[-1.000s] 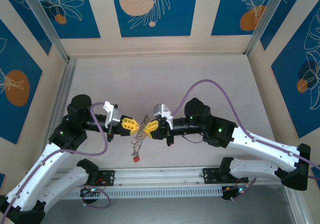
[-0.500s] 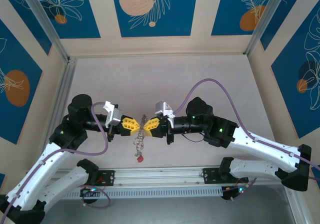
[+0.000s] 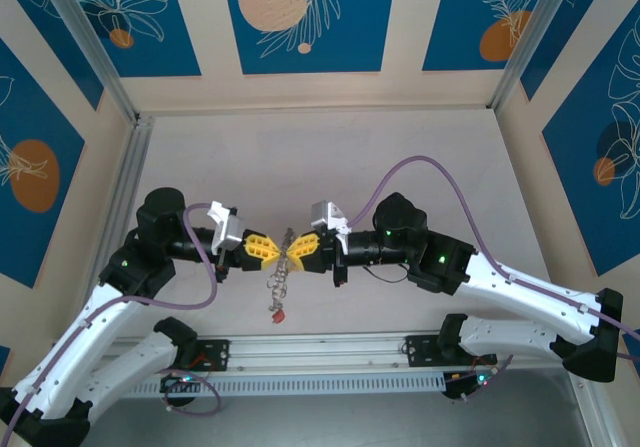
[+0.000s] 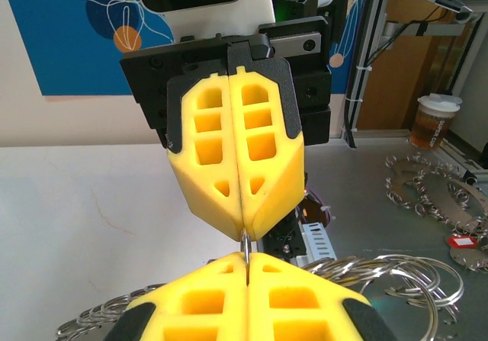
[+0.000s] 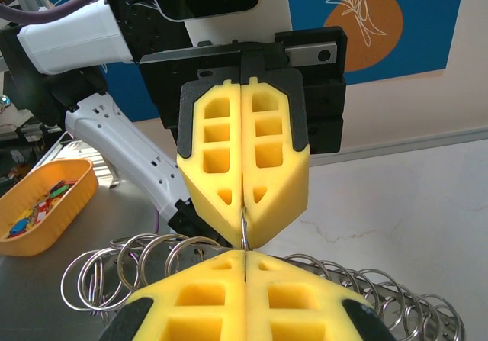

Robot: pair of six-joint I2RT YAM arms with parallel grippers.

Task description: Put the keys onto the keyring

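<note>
From above, the left gripper [image 3: 281,252] and the right gripper [image 3: 295,252] met tip to tip near the middle of the table [image 3: 330,157], each pincer pressed together. The keyring's wire was too thin to make out there. The keys [image 3: 278,279] trailed from the meeting point toward 6 o'clock as one silvery string, too tangled to count, ending in one red tag [image 3: 277,316]. Bare table lay open toward 12 o'clock up to the back wall [image 3: 320,89]. The metal rail [image 3: 320,352] ran close by at 6 o'clock.

In the left wrist view, the left gripper was cut off by the bottom edge and the right gripper faced it from 12 o'clock. One short stretch of the keyring [image 4: 245,246] showed between the two closed seams, pinched by both, with the rest hidden. The keys bulged out at 4 and 8 o'clock as overlapping loops. Well apart at 3 o'clock lay spare loops [image 4: 427,192], one red label [image 4: 463,242] and one cup [image 4: 431,120].

The right wrist view showed the same double pinch. One orange tray [image 5: 46,204] of small coloured bits sat at 9 o'clock, cut by the edge.
</note>
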